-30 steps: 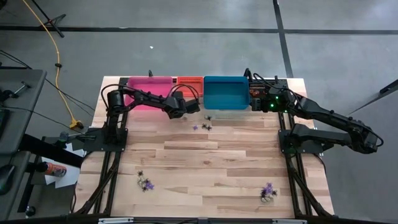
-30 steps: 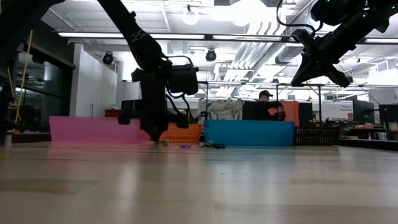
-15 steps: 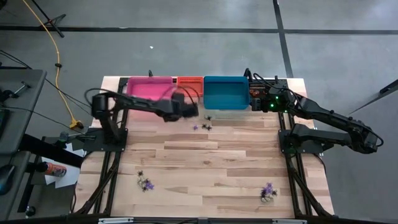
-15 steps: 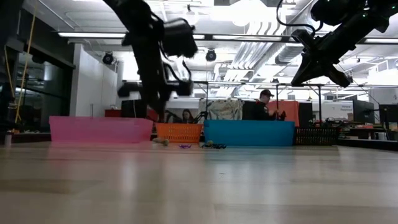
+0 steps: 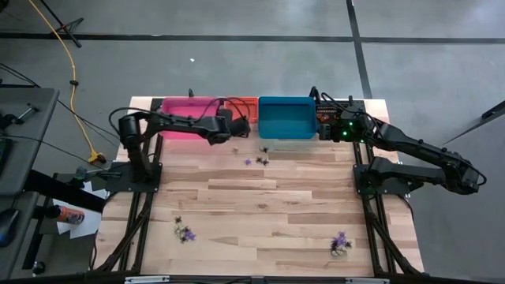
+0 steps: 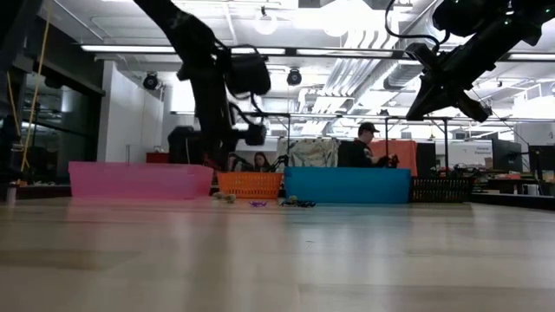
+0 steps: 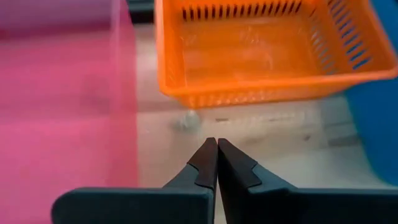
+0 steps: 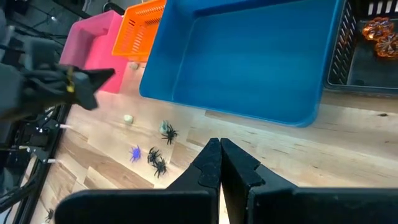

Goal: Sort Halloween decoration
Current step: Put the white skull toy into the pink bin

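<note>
clearly scattered across the wooden table (image 5: 268, 205) in the high view: halloween decoration (image 5: 263, 160) in small clusters, one knot of black and purple trinkets just below the blue bin (image 5: 286, 116) at upper centre, another at lower left (image 5: 185, 233), a third at lower right (image 5: 340, 241). seen closer in the right wrist view as black spiders (image 8: 159, 163), a purple one (image 8: 135, 153) and a pale whitish piece (image 8: 129, 118), lying close together on bare wood. also one pale trinket (image 7: 186, 119) in the left wrist view, just below the front wall of the orange basket (image 7: 261, 81), between that and the pink bin (image 7: 62, 124).

left gripper (image 7: 216, 163) pressed fully closed, fingertips touching, nothing between them; hanging at upper centre-left of the high view, over the gap between pink bin and orange basket. right gripper (image 8: 219, 163) likewise clamped together and empty, parked at upper right of the high view, beside the blue bin and the black bin (image 8: 367, 43), which holds some orange pieces.

probably very light, thin plastic, each far smaller than a gripper; spider legs likely springy and easy to flick away. likely to skid on the smooth wood if nudged from one side. best taken across the body, not the legs, with fingertips brought down either side and closed gently. low profile means reaching almost to the table surface. pale piece looks rounder, perhaps apt to roll.
</note>
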{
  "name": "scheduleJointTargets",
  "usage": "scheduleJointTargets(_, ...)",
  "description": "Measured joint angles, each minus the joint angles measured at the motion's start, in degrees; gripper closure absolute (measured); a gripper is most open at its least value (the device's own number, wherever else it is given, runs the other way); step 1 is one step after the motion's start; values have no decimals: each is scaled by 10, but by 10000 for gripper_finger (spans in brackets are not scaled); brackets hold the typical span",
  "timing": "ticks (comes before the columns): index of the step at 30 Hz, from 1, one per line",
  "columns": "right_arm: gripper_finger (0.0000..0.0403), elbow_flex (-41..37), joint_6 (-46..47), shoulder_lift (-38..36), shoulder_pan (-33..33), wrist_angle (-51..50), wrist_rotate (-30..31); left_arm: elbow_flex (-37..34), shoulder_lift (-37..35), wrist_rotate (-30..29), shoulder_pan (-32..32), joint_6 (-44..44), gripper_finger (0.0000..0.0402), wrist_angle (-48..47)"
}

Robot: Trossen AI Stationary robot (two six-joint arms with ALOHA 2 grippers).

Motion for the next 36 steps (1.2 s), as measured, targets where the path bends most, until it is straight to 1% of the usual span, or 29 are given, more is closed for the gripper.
scheduleJointTargets(5, 402, 0, 9, 0, 0, 0, 6, 0, 38, 7, -9, -44, 402, 0)
scheduleJointTargets(8, 402, 0, 9, 0, 0, 0, 7, 0, 56, -3, 4, -47, 402, 10)
scheduleJointTargets(15, 402, 0, 9, 0, 0, 0, 7, 0, 62, -40, 22, -46, 402, 27)
scheduleJointTargets(20, 402, 0, 9, 0, 0, -1, 7, 1, 67, -46, 38, -45, 401, 34)
scheduleJointTargets(24, 402, 0, 9, 0, 0, -1, 7, 2, 69, -39, 48, -43, 401, 43)
scheduleJointTargets(28, 402, 0, 9, 0, 0, -1, 7, 2, 70, -29, 51, -22, 401, 55)
scheduleJointTargets(36, 402, 0, 9, 0, 0, -1, 7, 2, 85, -21, 46, -15, 401, 44)
